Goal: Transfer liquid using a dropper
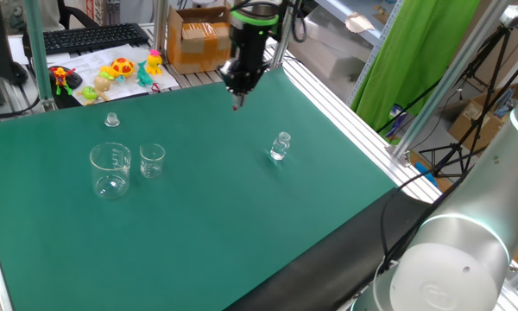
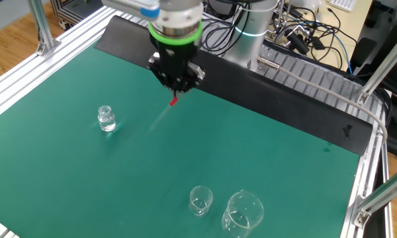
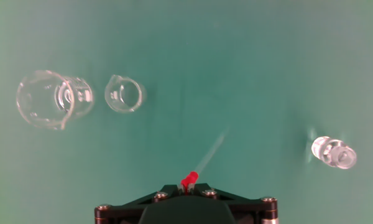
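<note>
My gripper (image 1: 236, 99) hangs well above the green mat near its middle, shut on the dropper (image 2: 173, 101). The red bulb sits between the fingertips; in the hand view the bulb (image 3: 188, 180) shows at the jaws and the thin clear stem (image 3: 211, 151) points away over the mat. A large beaker (image 1: 110, 169) and a small beaker (image 1: 152, 161) stand side by side at the left, also seen in the hand view (image 3: 46, 99) (image 3: 124, 94). A small clear glass bottle (image 1: 280, 147) stands apart to the right.
A small clear cap (image 1: 112, 119) lies on the mat (image 1: 242, 216) behind the beakers. Toys, a keyboard and a cardboard box (image 1: 198, 39) sit beyond the mat's far edge. Aluminium frame posts stand at the sides.
</note>
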Available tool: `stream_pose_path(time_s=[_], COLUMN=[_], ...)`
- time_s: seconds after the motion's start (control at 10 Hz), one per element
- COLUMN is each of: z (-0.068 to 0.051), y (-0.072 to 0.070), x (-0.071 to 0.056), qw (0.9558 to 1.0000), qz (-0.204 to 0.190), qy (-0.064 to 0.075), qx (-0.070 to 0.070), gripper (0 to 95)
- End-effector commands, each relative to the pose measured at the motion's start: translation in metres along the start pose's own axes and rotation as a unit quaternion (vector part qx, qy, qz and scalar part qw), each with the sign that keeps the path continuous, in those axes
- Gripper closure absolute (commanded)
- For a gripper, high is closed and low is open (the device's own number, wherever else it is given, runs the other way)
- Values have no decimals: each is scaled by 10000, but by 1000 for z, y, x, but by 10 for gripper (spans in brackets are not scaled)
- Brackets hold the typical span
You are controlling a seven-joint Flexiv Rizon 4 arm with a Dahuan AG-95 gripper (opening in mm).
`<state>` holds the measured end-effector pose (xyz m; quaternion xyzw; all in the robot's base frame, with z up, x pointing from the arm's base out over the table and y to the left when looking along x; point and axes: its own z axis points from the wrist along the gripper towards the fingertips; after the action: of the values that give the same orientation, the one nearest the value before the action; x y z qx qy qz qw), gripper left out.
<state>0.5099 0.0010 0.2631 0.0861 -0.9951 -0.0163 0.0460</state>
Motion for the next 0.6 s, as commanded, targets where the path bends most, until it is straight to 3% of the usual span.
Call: stream_pose_path(time_s=[0.1,0.6], z=[-1,-1], y=[-10,-26], x=[8,19], qw=[10000,9997], qz=[-93,-215], qy=[-5,-62], qx=[0,58], gripper=[950,950])
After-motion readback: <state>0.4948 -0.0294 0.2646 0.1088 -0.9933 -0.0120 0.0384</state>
